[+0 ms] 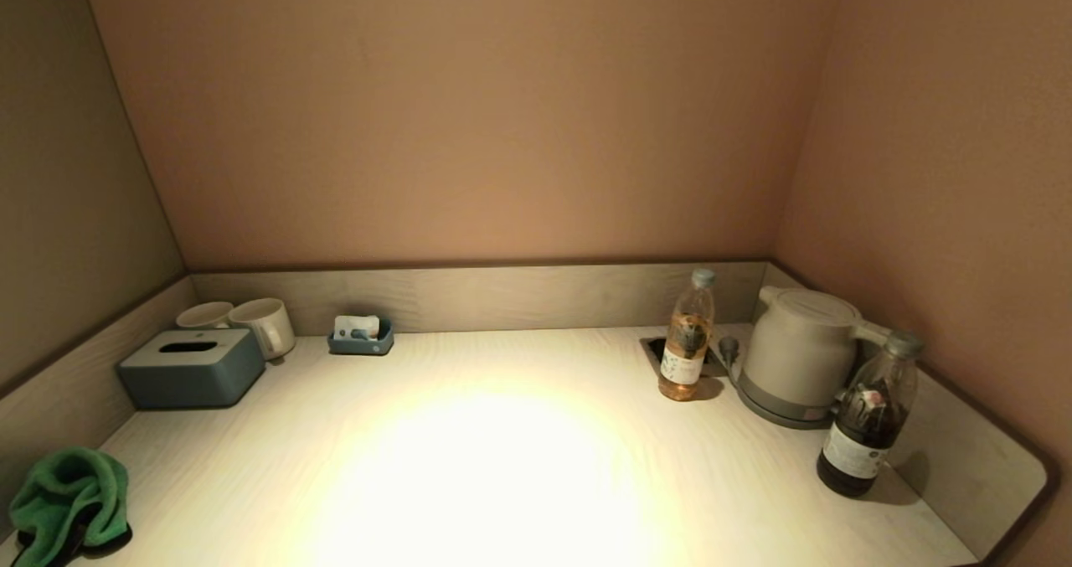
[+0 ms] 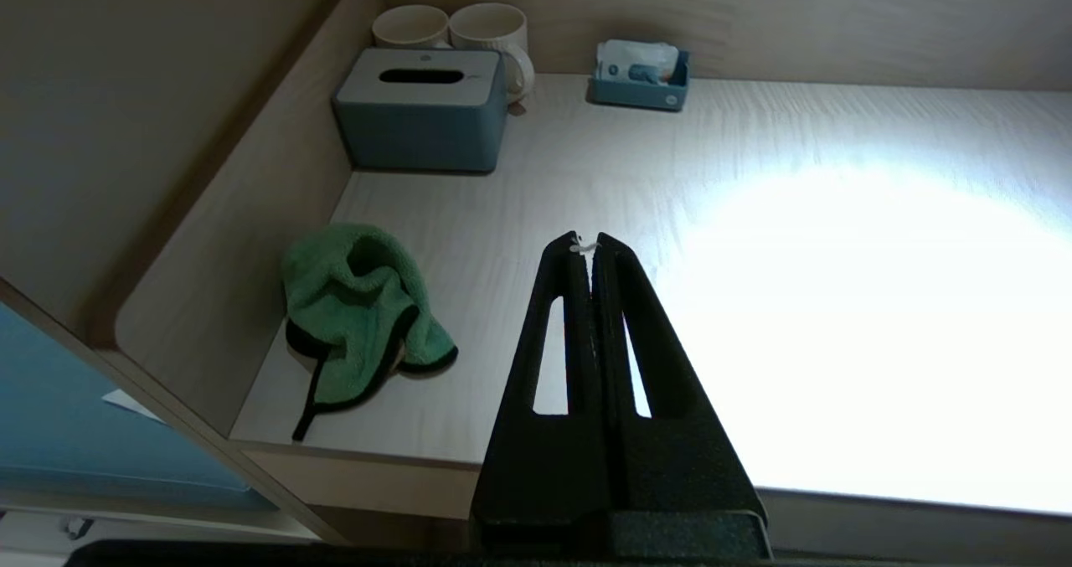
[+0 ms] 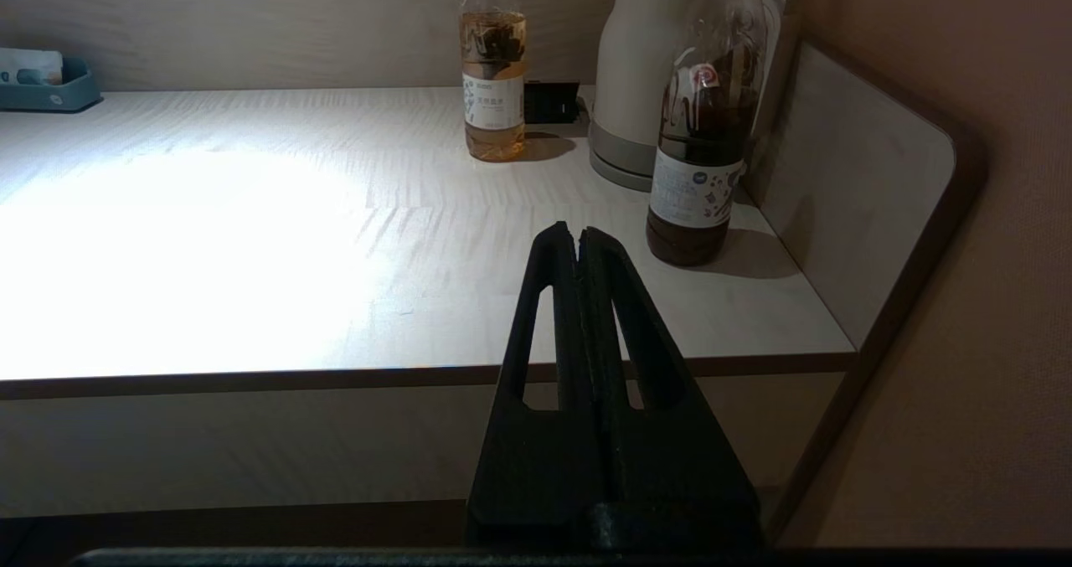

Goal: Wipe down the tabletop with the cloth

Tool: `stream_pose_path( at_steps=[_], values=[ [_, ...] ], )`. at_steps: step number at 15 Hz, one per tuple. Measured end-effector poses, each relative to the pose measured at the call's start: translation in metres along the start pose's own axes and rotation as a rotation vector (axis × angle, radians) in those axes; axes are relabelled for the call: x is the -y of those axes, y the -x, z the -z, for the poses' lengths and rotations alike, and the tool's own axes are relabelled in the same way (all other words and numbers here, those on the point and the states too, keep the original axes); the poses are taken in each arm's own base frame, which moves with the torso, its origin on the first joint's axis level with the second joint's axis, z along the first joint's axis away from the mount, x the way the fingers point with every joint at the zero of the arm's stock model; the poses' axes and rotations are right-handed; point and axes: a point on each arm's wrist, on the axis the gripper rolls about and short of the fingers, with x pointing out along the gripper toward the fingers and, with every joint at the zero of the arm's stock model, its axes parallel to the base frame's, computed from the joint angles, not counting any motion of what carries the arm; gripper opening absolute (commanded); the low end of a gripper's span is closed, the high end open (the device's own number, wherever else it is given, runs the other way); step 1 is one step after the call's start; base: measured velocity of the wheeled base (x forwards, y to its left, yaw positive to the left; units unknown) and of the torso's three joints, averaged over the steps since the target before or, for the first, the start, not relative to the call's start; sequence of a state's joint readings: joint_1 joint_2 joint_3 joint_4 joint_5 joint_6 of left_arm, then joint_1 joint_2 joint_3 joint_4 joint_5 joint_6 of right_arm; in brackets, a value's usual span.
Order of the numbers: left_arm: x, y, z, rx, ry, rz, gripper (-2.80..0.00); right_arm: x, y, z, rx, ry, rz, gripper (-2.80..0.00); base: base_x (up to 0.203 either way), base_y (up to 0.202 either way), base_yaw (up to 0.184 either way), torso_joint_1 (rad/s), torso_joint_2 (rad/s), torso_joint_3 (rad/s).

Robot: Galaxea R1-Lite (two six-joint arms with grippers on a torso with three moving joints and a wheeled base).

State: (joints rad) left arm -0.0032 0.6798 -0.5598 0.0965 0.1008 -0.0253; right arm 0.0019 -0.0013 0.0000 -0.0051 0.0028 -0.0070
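A crumpled green cloth (image 1: 69, 496) with a black edge lies at the near left corner of the pale tabletop (image 1: 502, 466); it also shows in the left wrist view (image 2: 356, 320). My left gripper (image 2: 590, 244) is shut and empty, held off the front edge of the table, to the right of the cloth and apart from it. My right gripper (image 3: 578, 234) is shut and empty, held before the table's front edge, near the dark bottle (image 3: 703, 131). Neither gripper shows in the head view.
A grey tissue box (image 1: 191, 368), two white mugs (image 1: 261, 326) and a small blue tray (image 1: 361, 337) stand at the back left. An amber bottle (image 1: 687, 337), a white kettle (image 1: 796, 353) and a dark bottle (image 1: 871, 416) stand at the right. Low walls bound three sides.
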Motion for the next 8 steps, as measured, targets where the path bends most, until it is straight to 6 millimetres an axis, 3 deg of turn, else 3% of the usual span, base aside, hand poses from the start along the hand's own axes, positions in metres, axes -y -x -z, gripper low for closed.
stream_pose_path(
  at_steps=[4, 8],
  values=[
    [-0.004, 0.044, 0.025, -0.001, -0.005, 0.03, -2.8, 0.0, 0.0, 0.0, 0.0, 0.0, 0.0, -2.8, 0.0, 0.0, 0.0, 0.0, 0.0, 0.0],
    [-0.009, 0.086, 0.063, 0.032, -0.003, 0.044, -2.8, 0.0, 0.0, 0.0, 0.0, 0.0, 0.0, -2.8, 0.0, 0.0, 0.0, 0.0, 0.0, 0.0]
  ],
)
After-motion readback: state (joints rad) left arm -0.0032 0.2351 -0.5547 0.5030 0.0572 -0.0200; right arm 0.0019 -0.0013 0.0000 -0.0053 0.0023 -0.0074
